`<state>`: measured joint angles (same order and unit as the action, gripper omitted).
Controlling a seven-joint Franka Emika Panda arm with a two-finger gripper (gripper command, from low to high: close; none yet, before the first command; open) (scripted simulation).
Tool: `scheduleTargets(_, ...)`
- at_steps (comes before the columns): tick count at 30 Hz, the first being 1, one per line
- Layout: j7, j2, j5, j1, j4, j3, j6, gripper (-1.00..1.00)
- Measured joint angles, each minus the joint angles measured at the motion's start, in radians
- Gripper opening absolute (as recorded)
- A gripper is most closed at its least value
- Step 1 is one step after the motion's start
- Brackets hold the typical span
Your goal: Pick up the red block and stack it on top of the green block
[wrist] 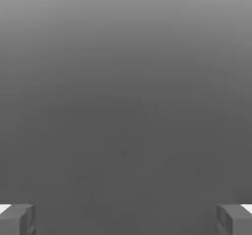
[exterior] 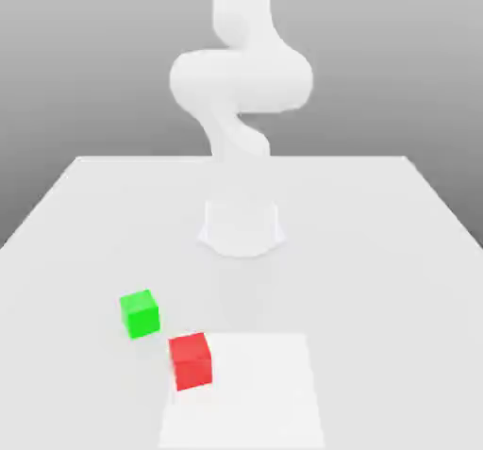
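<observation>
Nothing is done yet: on the table (exterior: 396, 250) the green block (exterior: 140, 313) lies toward the exterior view's left, the red block (exterior: 191, 360) just beside it to the right, apart and unstacked. The hand view adds the gripper (wrist: 126, 219), fingers (wrist: 17, 219) spread wide, holding nothing

Exterior view faces the arm (exterior: 241, 90) across the table (exterior: 377, 250); hand view looks past spread fingers (wrist: 17, 219)

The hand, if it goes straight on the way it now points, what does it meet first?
Nothing that shows: between the open hand's fingertips lies a plain grey surface, no block. Its depth is unclear.
</observation>
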<state>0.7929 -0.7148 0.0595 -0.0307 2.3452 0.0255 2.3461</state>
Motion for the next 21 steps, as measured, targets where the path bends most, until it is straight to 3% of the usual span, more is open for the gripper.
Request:
scheduleTargets(7,-0.041,0.255,0.144,-0.073,0.128,0.017,0.127,0.0)
scheduleTargets(13,-0.128,0.463,0.192,-0.104,0.235,-0.026,0.238,0.0)
scheduleTargets(17,-0.237,0.59,0.153,-0.11,0.31,-0.061,0.321,0.0)
scheduleTargets(21,-0.421,0.703,0.009,-0.12,0.387,-0.065,0.407,0.0)
